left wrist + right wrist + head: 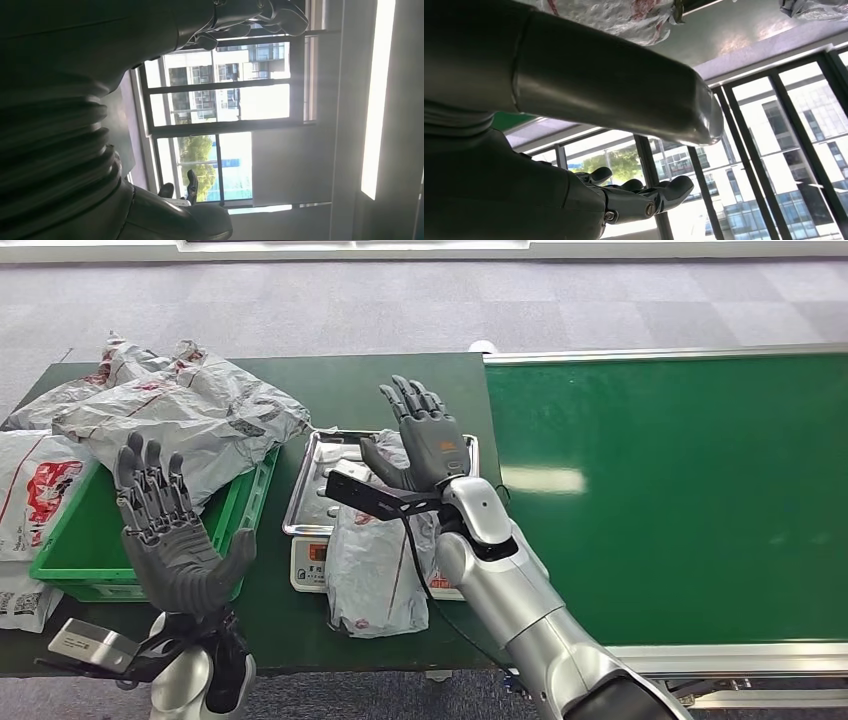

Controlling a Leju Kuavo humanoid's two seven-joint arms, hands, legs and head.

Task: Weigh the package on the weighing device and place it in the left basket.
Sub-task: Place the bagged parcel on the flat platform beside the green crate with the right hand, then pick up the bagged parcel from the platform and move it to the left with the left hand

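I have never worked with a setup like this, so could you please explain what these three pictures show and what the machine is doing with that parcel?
This is a humanoid robot with two silver arms ending in many-fingered hands. The wide picture comes from a camera on its head, looking down at a dark green table. The other two come from cameras at its wrists; both are turned and look past the fingers towards windows.

On the table stands a small scale with a steel tray, and a grey plastic package lies across it, hanging over the near edge. To the left is a green basket piled with similar mail bags. To the right runs a green conveyor belt.

Neither hand holds anything. The right hand is raised above the scale, fingers spread. The left hand is raised, open, near the basket.
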